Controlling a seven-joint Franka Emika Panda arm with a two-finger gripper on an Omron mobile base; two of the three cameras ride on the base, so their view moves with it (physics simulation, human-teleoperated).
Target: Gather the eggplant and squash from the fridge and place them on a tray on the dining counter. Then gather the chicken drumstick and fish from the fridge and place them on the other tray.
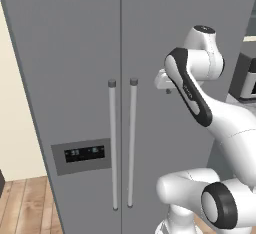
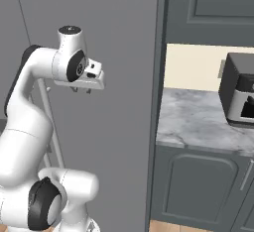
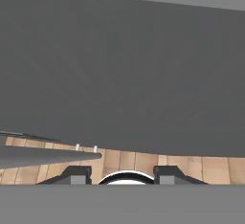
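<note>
The grey two-door fridge [image 1: 75, 53] stands shut, with two upright bar handles, a left handle [image 1: 113, 143] and a right handle [image 1: 132, 143], at its middle seam. Eggplant, squash, chicken drumstick and fish are hidden behind the doors, and the trays are out of view. My gripper [image 1: 168, 91] hangs in front of the right door, right of the handles and near their tops, pointing down. In the hand view the gripper [image 3: 123, 175] is open and holds nothing, with its dark fingertips [image 3: 79, 174] spread apart. It looks down the door face [image 3: 124, 74] to the wooden floor [image 3: 143, 163].
A dispenser panel [image 1: 82, 154] sits low on the left door. Right of the fridge runs a marble counter [image 2: 198, 119] over dark cabinets [image 2: 198, 186], with a dark appliance [image 2: 240, 92] on it. A cream wall [image 1: 15, 118] and a wooden floor [image 1: 25, 203] lie to the left.
</note>
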